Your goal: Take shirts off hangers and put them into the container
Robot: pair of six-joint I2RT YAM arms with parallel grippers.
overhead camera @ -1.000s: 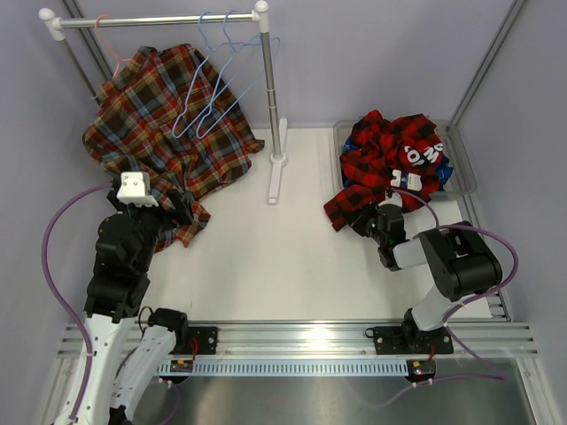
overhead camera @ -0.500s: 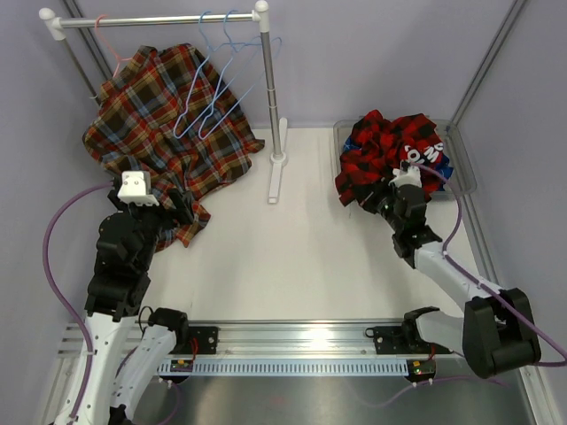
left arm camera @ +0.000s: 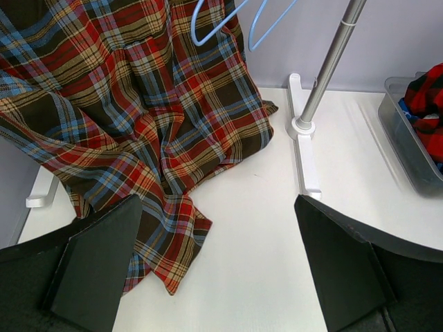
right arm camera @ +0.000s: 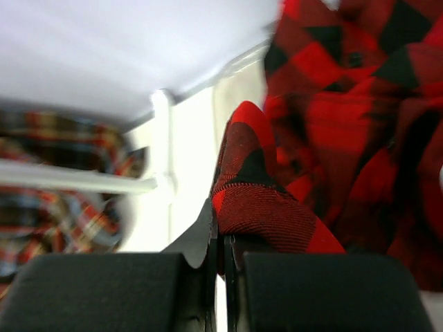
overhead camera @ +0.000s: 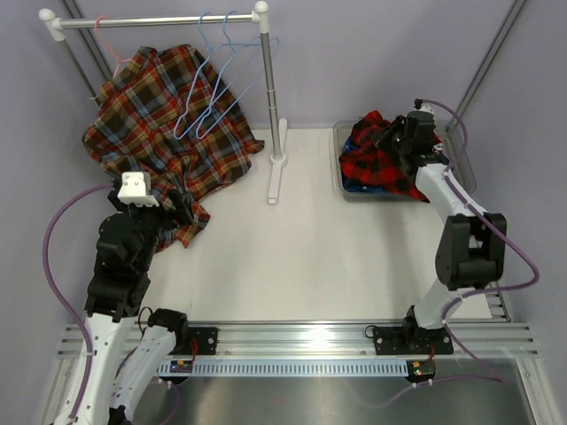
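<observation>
The red shirt [overhead camera: 372, 159] lay heaped in the container [overhead camera: 464, 173], one fold pinched in the right claw [overhead camera: 395, 139]. The brown shirt [overhead camera: 159, 115] hung at the rack [overhead camera: 159, 19], its hem on the table [overhead camera: 292, 248] beside the left claw [left arm camera: 218, 266], which was spread wide.

Surface [overhead camera: 292, 257]: white, matte, rectangular, evenly lit, with soft shadows.
Walls [overhead camera: 372, 53]: plain pale lavender, enclosing it from 9 through 12 to 3 o'clock.
Rack [overhead camera: 269, 88]: white-and-steel poles at 11 o'clock, flat white foot resting on the surface.
Strut [overhead camera: 487, 62]: slim grey metal, slanting at 1 o'clock.
Rail [overhead camera: 292, 335]: ribbed aluminium, at 6 o'clock.
</observation>
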